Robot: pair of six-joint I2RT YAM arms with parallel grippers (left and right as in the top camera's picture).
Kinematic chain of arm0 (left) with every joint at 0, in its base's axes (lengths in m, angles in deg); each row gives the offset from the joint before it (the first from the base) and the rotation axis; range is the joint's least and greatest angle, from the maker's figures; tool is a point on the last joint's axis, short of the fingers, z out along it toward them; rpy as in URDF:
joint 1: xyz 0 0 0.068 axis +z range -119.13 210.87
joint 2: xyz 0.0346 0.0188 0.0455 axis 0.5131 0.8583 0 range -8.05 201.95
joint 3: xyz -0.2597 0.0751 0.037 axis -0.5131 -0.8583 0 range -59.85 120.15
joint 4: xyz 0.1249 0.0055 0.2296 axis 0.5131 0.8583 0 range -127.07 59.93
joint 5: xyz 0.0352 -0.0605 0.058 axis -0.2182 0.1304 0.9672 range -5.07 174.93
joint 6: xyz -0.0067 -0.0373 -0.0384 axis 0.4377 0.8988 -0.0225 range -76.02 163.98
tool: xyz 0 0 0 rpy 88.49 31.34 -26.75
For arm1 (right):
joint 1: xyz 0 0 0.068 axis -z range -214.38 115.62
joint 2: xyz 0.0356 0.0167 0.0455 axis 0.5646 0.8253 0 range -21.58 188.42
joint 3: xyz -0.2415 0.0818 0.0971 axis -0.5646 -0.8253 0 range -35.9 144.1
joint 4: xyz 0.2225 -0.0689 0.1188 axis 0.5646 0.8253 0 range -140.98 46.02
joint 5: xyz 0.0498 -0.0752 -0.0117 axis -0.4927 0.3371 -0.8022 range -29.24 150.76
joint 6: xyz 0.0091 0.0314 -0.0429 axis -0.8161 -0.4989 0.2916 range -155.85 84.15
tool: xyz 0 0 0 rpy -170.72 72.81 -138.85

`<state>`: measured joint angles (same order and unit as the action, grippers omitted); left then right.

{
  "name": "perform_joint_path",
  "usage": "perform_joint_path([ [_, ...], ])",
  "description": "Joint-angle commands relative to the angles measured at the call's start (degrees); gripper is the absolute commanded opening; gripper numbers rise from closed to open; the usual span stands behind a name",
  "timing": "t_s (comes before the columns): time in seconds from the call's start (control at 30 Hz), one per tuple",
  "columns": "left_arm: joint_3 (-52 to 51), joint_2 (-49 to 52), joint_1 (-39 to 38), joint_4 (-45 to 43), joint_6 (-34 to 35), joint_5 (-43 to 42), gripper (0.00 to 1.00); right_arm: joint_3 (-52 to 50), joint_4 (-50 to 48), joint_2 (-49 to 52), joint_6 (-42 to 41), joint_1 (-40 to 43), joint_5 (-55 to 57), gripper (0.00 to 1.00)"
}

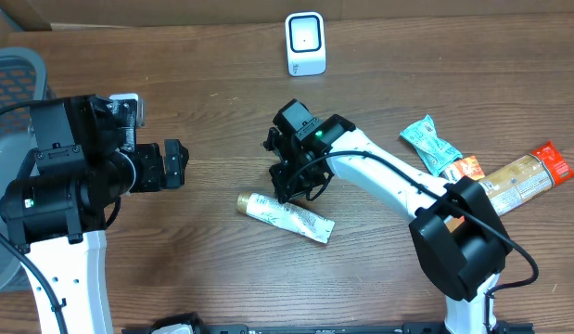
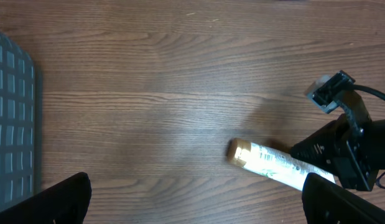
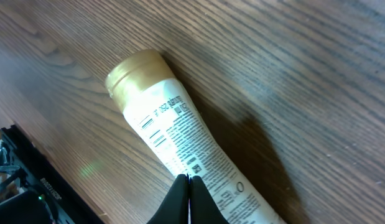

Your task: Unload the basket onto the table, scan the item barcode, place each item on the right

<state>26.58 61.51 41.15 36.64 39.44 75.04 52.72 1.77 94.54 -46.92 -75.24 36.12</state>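
The tube (image 1: 287, 216) lay flat on the tabletop (image 1: 203, 102), mid-table, gold cap (image 1: 245, 201) pointing toward the left arm, crimped end toward the right. There was the right claw (image 1: 292, 186), dropped right over it! Wrist view confirmed it: the two fingers (image 3: 180, 202) were pressed together, tips hovering above the printed side of the tube just past the barcode lines, nothing pinched between them. The tube was not lifted; it sat on the wood with its shadow tight beneath.

Over on the other side, the left claw (image 1: 175, 164) hung above bare wood, well apart from the tube, fingers spread wide, holding nothing.

The white scanner (image 1: 305, 44) stood upright at the far edge, well apart from the tube. A teal packet (image 1: 433, 144) and an orange bar (image 1: 528, 176) lay off to the right, near the right arm's base.
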Motion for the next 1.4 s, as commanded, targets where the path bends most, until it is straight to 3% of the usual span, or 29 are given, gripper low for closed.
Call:
perform_joint_path([
  [0.0, 0.9, 0.2, 0.3, -0.2, -0.6, -0.6, 1.00, 1.0, 0.3, -0.9, -3.1, -2.1, 3.3, 0.04],
  [0.5, 0.9, 0.2, 0.3, -0.2, -0.6, -0.6, 1.00, -3.0, -3.9, 0.2, -11.7, -4.8, 6.3, 0.04],
  [0.93, 0.9, 0.2, 0.3, -0.2, -0.6, -0.6, 1.00, -3.0, -4.4, 5.4, -20.2, -5.0, -2.5, 0.04],
  [1.37, 0.9, 0.2, 0.3, -0.2, -0.6, -0.6, 1.00, -2.1, -6.8, 6.2, -19.9, -4.0, -2.4, 0.04],
])
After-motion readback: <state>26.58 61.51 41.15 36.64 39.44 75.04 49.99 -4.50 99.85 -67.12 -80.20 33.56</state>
